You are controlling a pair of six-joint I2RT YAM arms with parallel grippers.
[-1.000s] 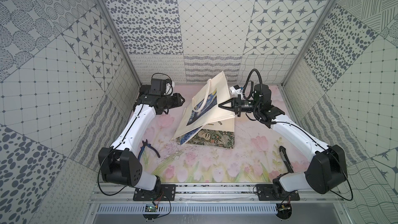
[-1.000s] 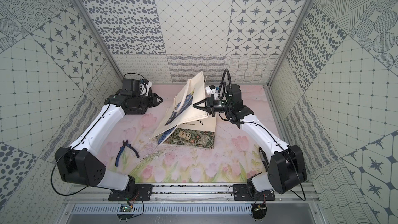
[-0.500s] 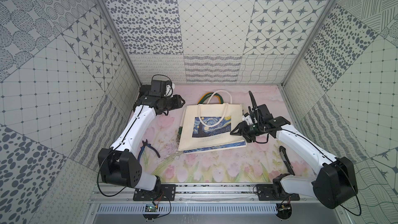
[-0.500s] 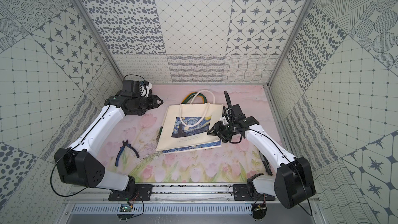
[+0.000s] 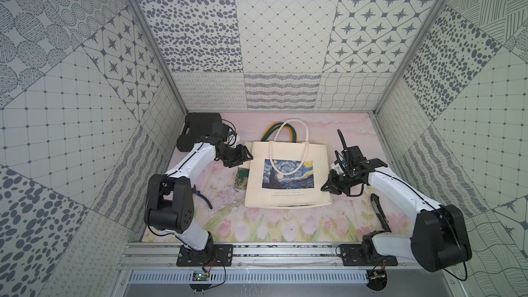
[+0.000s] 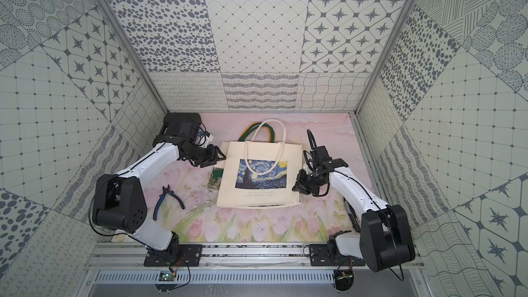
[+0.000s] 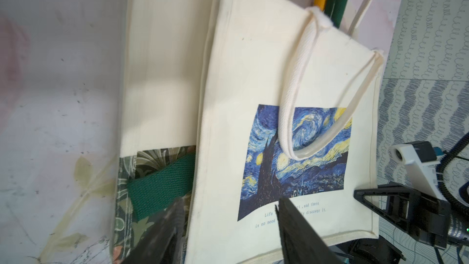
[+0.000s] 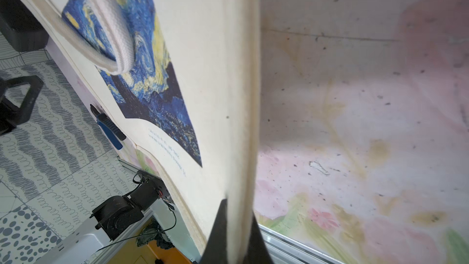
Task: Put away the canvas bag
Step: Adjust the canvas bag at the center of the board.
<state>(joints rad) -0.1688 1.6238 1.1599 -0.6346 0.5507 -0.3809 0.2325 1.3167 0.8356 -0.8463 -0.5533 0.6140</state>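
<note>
The canvas bag [image 5: 287, 195] [image 6: 257, 202], cream with a blue starry-night print, lies flat at the table's middle on top of other bags. One white handle points to the back, the other lies over the print. My right gripper [image 5: 325, 188] [image 6: 295, 188] sits at the bag's right edge. In the right wrist view the jaws [image 8: 237, 204] are shut on the bag's edge seam [image 8: 241, 97]. My left gripper [image 5: 247, 155] [image 6: 220, 154] hovers open at the bag's back left corner. In the left wrist view its fingers [image 7: 229, 201] straddle the bag's [image 7: 241, 72] left edge without touching it.
A floral bag with a green strap [image 5: 241, 178] [image 7: 160, 186] peeks out under the canvas bag. Green and yellow handles [image 5: 271, 132] lie behind it. Blue-handled pliers [image 6: 168, 200] lie front left. A black case [image 5: 197, 130] sits back left, and a black tool [image 5: 378, 210] lies right.
The canvas bag, held up on edge a second ago, now lies flat on the stack. My right arm came down and forward to its right edge. The left gripper opened wider.
</note>
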